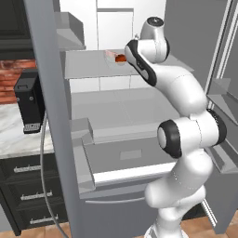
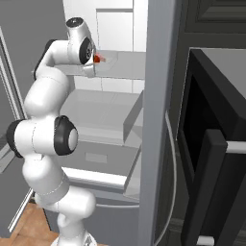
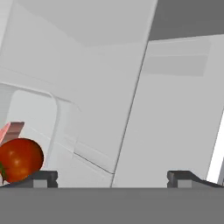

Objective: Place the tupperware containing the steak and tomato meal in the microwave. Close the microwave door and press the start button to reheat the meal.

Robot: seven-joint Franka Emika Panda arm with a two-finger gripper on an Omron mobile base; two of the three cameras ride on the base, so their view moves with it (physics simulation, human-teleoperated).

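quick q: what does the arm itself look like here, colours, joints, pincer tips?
Arm: glossy white rounded segments with black bands at the joints and round white caps, one grey-disc cap at the top. No cables visible on it, only small dark markings on its base. Pincer: two small dark grey blocky fingertips, seen in the hand view.

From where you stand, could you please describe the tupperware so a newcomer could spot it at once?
Look inside the open fridge, on its upper shelf, just past the gripper. The tupperware is a clear shallow box there, marked out by its red tomato and brownish steak.
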